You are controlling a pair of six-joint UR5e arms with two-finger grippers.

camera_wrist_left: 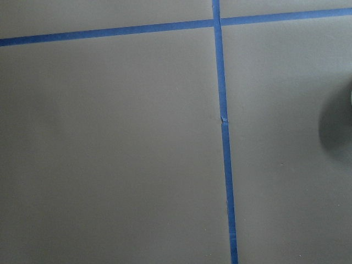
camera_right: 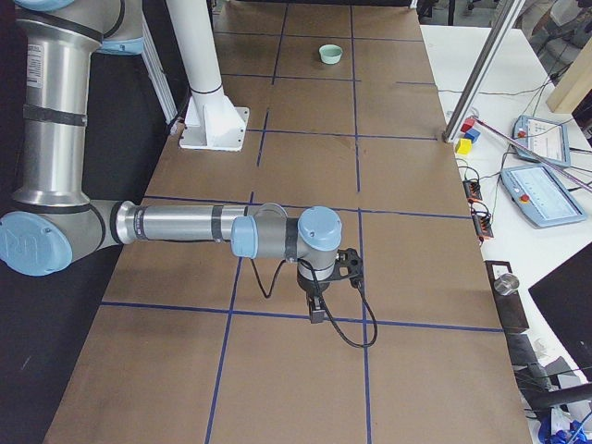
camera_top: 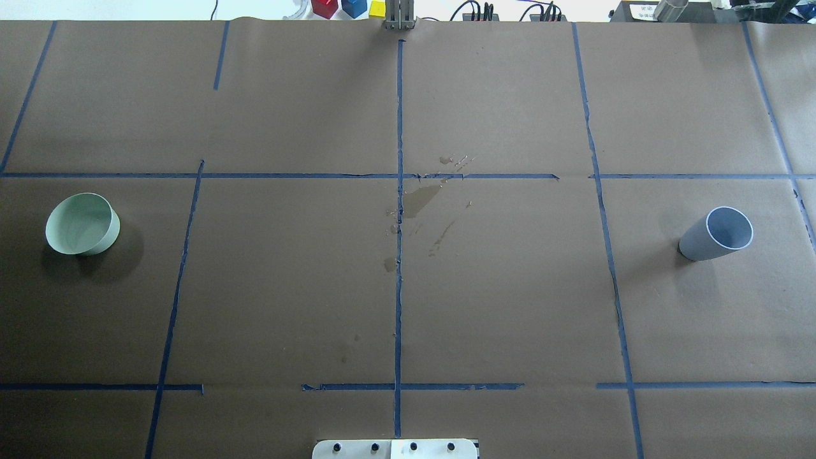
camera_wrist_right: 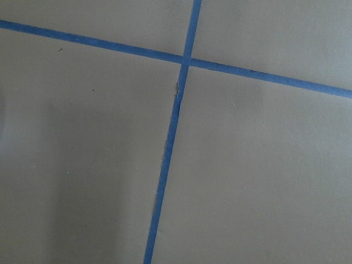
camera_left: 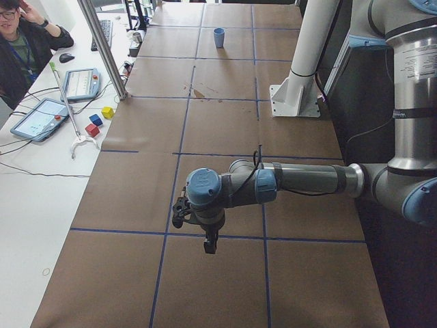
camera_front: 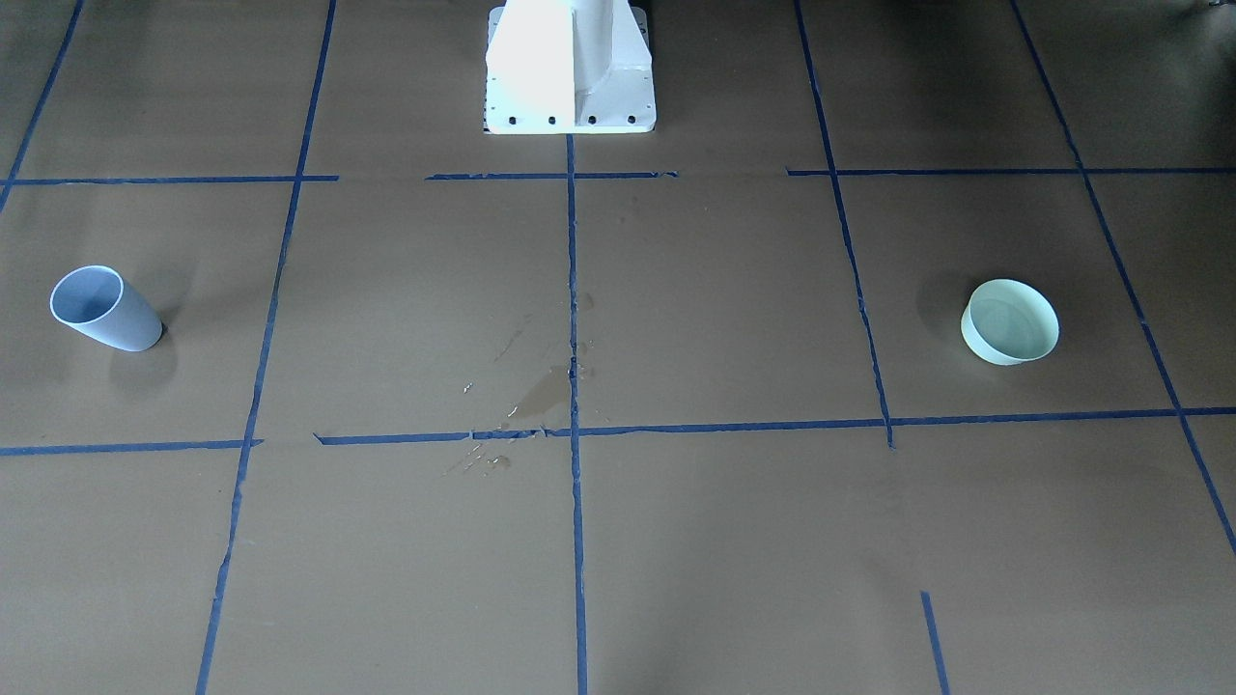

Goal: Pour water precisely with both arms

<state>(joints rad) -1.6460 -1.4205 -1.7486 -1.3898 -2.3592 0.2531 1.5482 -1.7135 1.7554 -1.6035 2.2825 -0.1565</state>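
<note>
A pale green bowl [camera_front: 1010, 321] stands on the robot's left side of the table [camera_top: 82, 224]. A grey-blue cup [camera_front: 104, 309] stands upright on the robot's right side [camera_top: 716, 234]. A small discoloured patch shows on the brown paper at the table's middle [camera_front: 541, 396]. My left gripper [camera_left: 209, 244] hangs above the table, seen only in the exterior left view. My right gripper [camera_right: 315, 313] hangs above the table, seen only in the exterior right view. I cannot tell whether either is open or shut. Both wrist views show only paper and blue tape.
The white pedestal [camera_front: 570, 68] stands at the robot's edge of the table. Blue tape lines [camera_top: 398, 255] divide the brown paper. Beyond the far edge are coloured blocks [camera_top: 344, 7], tablets [camera_left: 41, 117], a metal pole [camera_left: 102, 48] and a seated operator [camera_left: 20, 48].
</note>
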